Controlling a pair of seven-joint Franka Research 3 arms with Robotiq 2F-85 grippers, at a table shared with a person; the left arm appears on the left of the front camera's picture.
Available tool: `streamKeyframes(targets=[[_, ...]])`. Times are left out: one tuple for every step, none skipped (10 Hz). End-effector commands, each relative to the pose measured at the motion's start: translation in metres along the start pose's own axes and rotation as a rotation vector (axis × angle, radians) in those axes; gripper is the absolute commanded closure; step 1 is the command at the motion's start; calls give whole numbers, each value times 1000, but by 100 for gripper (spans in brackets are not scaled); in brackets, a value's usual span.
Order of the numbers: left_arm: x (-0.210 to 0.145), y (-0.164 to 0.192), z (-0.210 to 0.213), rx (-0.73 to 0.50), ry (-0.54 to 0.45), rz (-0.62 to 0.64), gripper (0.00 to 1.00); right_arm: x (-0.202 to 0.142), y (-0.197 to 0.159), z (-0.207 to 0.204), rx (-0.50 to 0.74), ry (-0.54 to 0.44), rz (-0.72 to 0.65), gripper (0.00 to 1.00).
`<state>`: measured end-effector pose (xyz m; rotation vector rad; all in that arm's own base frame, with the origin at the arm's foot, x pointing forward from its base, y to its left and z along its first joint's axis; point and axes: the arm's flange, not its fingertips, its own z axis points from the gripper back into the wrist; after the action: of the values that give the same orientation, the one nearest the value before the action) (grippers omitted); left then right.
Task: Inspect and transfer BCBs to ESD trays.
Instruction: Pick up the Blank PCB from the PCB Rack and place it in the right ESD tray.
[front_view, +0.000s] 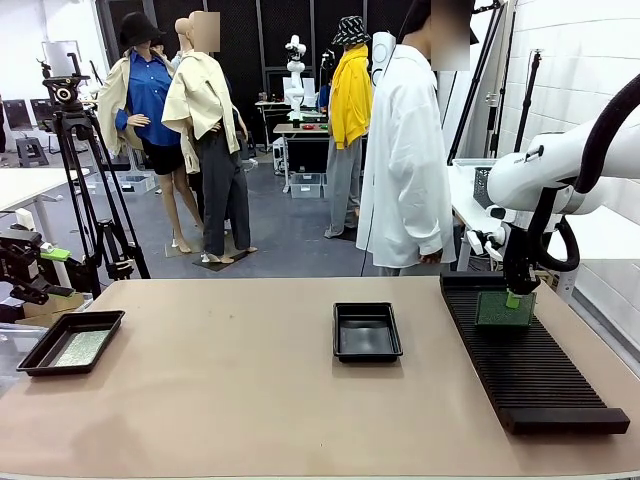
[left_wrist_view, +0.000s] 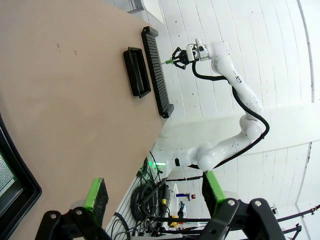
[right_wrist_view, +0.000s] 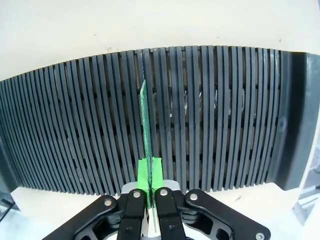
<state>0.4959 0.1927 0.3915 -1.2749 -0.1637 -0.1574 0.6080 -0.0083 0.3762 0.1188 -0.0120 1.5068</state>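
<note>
- right gripper (front_view: 513, 297) clamped shut on the top edge of a bcb (front_view: 504, 311); the board stands on edge in a slot of the ribbed rack (front_view: 530, 375), far end, robot's right side.
- bcb's long edge runs along the slot, across the rack; probably needs a straight lift up to clear it.
- empty esd tray (front_view: 338, 332) at table middle, left of the rack; right arm is nearer.
- right arm: wrist points straight down over the rack.
- left gripper (left_wrist_view: 156, 189) wide open, holding nothing, near the left tray (front_view: 45, 372), which holds a second board (front_view: 82, 347).
</note>
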Motion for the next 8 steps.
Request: streamKeyframes(targets=[[1, -1, 2, 5, 3, -4, 0, -1, 1, -2, -13, 4, 15, 100], [1, -1, 2, 5, 3, -4, 0, -1, 1, -2, -13, 4, 15, 100], [1, -1, 2, 5, 3, -4, 0, 0, 0, 0, 0, 0, 0, 100], [1, -1, 2, 5, 3, -4, 0, 3, 3, 4, -16, -14, 20, 100], [1, -1, 2, 5, 3, -4, 0, 6, 8, 9, -15, -26, 64, 100], [1, -1, 2, 5, 3, -4, 0, 10, 13, 13, -18, -22, 67, 100], [1, -1, 2, 5, 3, -4, 0, 16, 20, 16, -16, -22, 92, 100], [1, -1, 2, 5, 3, -4, 0, 22, 28, 21, -12, -15, 98, 100]])
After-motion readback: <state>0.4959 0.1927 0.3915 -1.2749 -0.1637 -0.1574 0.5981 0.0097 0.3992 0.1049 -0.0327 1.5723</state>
